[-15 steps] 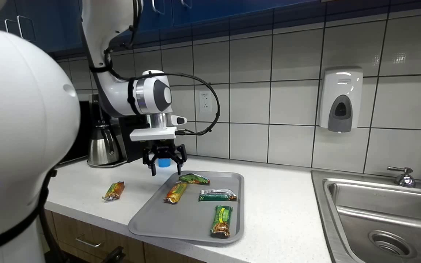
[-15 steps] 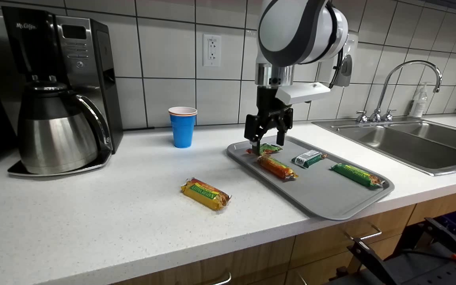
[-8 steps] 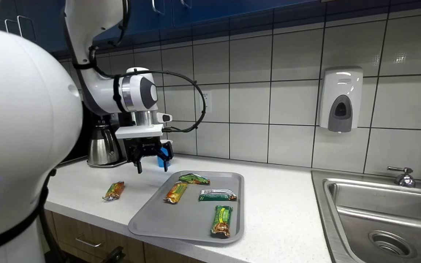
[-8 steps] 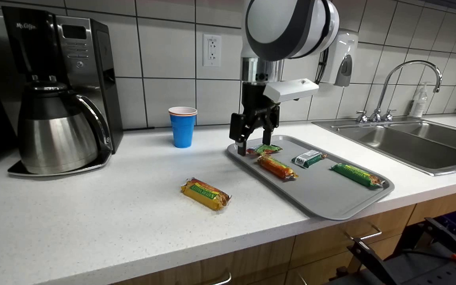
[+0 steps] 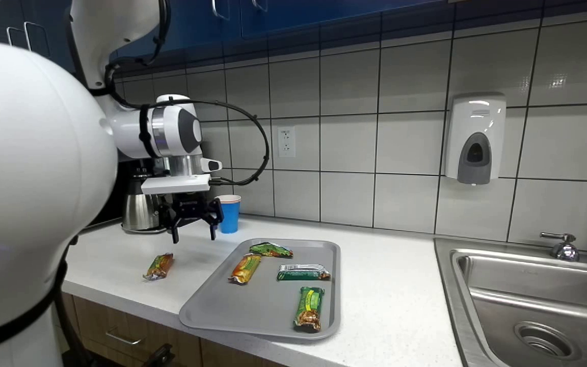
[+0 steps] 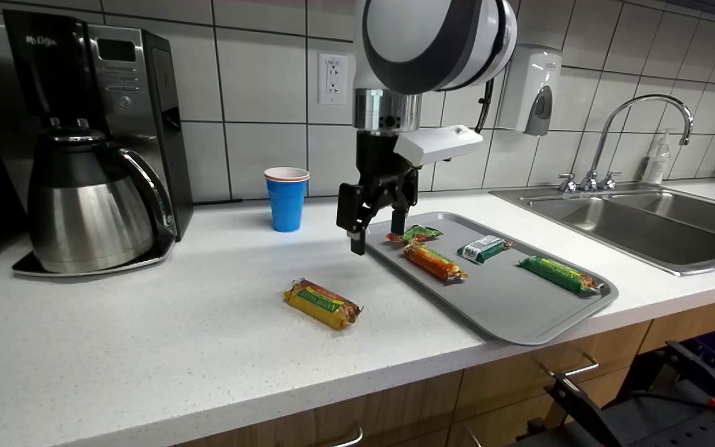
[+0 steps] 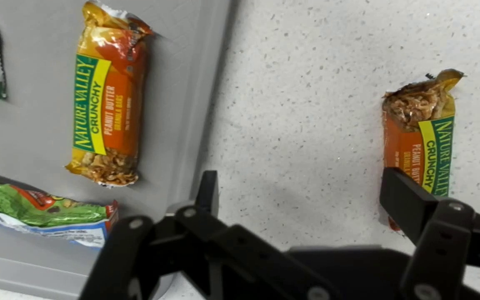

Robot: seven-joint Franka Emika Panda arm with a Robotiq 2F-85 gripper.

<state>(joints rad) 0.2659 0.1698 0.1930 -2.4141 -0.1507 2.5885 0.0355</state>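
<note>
- Bar [image 7: 415, 141] on the counter [image 7: 290, 104]: between 2 and 3 o'clock from our gripper [image 7: 302, 183], wrist view.
- We see its long axis run roughly 12-to-6.
- Our gripper stands spread, holding nothing.

I'm noting a pale tiled wall [image 5: 347, 145], dark grout [image 5: 376, 142] crossing it | blue cabinets [image 5: 319, 10] are hanging above | speckled white counter [image 6: 165, 347] is running below, over wooden drawers [image 6: 500, 369] | steel sink [image 5: 553, 285] is sitting in the counter | light is glinting off the wall
</note>
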